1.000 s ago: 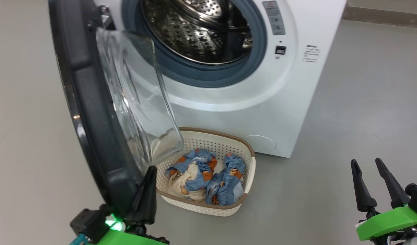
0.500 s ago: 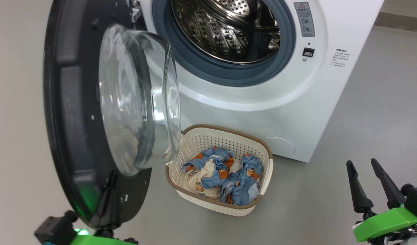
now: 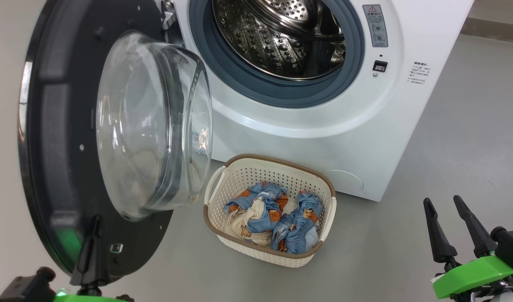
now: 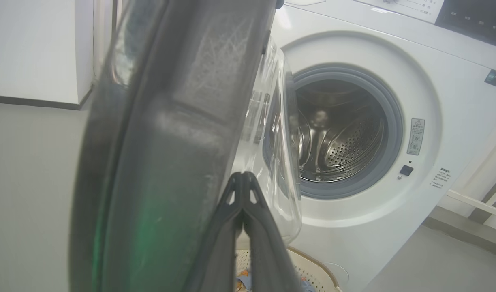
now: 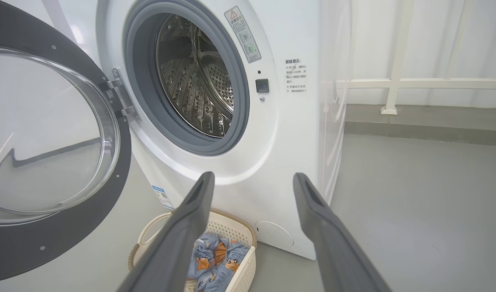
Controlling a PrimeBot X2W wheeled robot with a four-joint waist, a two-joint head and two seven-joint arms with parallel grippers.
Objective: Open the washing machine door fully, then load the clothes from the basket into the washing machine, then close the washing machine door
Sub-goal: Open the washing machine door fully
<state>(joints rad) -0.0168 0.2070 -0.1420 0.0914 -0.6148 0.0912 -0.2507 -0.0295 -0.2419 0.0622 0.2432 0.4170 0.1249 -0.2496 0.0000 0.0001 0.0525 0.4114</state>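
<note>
Floor: smooth grey floor (image 3: 449,126), meeting a pale wall with a dark skirting strip (image 4: 33,101); a white railing (image 5: 394,85) runs past the machine.
Machine: washing machine (image 3: 307,138) on the floor, steel drum (image 3: 281,37) exposed.
Door: washing machine door (image 3: 59,167) swung wide to the robot's left.
Basket: basket (image 3: 265,251) on the floor just before the machine, holding the clothes (image 3: 277,214).
Left arm: low; left gripper (image 4: 242,175) clenched on nothing, pointing level across the door's lower black rim.
Right arm: low, well apart from the basket; right gripper (image 3: 441,199) spread wide, empty.
</note>
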